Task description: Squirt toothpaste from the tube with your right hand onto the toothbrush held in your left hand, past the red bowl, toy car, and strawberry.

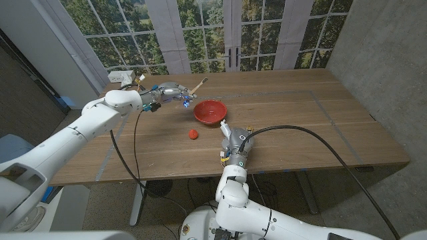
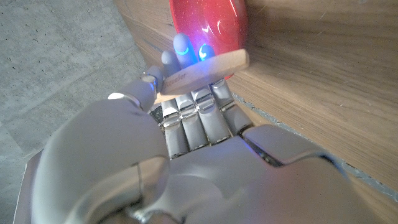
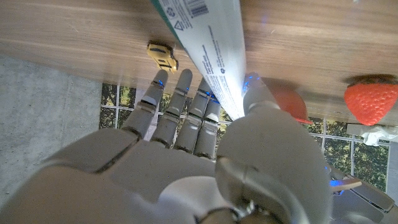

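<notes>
Toothbrush [image 1: 198,84] sits in the upper left part of the head view, held up above the far side of the table [image 1: 300,127] by the left hand [image 1: 167,93], whose arm reaches in from the lower left corner. In the left wrist view the fingers [image 2: 199,118] of that hand are curled round the pale wooden handle [image 2: 202,68], with the thumb on the other side of it, so the handle is pinched firmly; the brush head is too small in the head view to make out. Just right of the toothbrush and slightly lower, near the middle of the head view, stands the red bowl [image 1: 210,111], resting on the wood, and the same bowl shows beyond the handle in the left wrist view. Below the bowl and a little left of it lies the strawberry [image 1: 193,134], apart from the bowl. Right of the strawberry, at the centre of the head view, is the right hand [image 1: 235,141], close to the bowl's lower right rim. In the right wrist view its fingers [image 3: 177,109] and thumb are closed round the white tube [image 3: 214,43] of toothpaste, which sticks out past the fingertips. The toy car [image 3: 163,55], small and yellow, shows in the right wrist view beside the tube on the table; I cannot find it in the head view
</notes>
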Tool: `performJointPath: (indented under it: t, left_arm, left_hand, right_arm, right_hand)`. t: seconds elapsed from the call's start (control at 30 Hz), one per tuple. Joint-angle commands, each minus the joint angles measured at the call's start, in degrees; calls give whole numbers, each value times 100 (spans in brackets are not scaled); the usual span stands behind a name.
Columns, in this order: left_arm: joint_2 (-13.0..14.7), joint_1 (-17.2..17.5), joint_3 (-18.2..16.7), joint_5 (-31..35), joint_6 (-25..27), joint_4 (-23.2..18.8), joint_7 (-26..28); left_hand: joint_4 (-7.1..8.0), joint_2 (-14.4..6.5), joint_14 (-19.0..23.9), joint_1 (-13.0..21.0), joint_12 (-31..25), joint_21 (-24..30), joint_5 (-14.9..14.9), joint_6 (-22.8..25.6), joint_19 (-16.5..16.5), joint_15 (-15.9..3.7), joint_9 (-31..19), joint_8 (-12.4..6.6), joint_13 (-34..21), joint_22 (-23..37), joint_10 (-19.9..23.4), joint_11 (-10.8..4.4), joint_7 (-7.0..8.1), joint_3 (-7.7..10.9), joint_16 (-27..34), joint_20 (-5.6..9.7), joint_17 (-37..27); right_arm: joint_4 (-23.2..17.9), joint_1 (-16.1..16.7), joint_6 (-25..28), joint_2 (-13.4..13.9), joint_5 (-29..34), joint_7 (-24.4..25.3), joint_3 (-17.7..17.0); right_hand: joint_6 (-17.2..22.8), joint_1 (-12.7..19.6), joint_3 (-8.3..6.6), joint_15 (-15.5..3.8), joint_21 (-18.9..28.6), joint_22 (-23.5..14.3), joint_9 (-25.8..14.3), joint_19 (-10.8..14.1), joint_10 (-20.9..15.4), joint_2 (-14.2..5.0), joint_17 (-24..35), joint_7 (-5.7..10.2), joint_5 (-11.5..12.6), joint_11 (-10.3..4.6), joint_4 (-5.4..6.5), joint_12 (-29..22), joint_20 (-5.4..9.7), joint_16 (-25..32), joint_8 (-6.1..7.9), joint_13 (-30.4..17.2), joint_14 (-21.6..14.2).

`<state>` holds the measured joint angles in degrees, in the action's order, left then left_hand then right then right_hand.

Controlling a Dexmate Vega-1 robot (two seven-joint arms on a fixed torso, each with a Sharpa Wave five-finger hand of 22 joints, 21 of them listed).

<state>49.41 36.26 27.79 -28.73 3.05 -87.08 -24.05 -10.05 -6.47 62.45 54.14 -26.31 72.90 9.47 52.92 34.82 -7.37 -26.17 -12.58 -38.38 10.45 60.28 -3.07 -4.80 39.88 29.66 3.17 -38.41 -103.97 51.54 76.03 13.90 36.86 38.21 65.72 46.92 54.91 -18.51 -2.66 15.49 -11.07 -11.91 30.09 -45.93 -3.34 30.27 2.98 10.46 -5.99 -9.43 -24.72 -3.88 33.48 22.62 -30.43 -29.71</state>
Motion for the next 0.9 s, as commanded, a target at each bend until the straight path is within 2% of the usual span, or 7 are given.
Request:
performJointPath:
  t: [0.03, 0.57, 0.9]
  left_arm:
    - [-58, -71, 58, 39, 57, -6, -8]
    - [-7, 46, 17, 5, 93, -188, 87]
    - [-58, 27, 30, -57, 90, -99, 27]
  left_hand:
    - [15, -285, 388, 233, 9, 28, 31, 51, -45, -596, -22, 25, -18, 13, 678, -649, -3, 53, -8, 581, -30]
    - [13, -280, 390, 222, 27, 65, 30, 54, -59, -597, -37, 30, -31, 5, 703, -648, 2, 71, -25, 582, -33]
    - [11, -277, 397, 214, 45, 86, 30, 59, -68, -597, -35, 40, -38, 0, 707, -644, -1, 85, -31, 582, -40]
  right_arm:
    - [-279, 139, 7, 151, -251, 534, -152]
    - [-507, -248, 389, 548, -210, 583, 224]
    - [-493, -271, 396, 670, 870, -261, 230]
  right_hand:
    - [116, 62, -25, -698, 38, -14, -12, 50, -118, -10, -8, 6, -21, -8, 21, -59, 34, 33, 64, -32, -107]
    - [270, 98, -23, -746, 65, -15, -15, 93, -280, 1, -14, 47, -25, -50, 21, -113, 63, 34, 120, -80, -195]
    - [285, 130, -39, -781, 71, -15, -17, 96, -310, -18, -19, 58, -19, -76, 19, -114, 79, 24, 125, -93, -217]
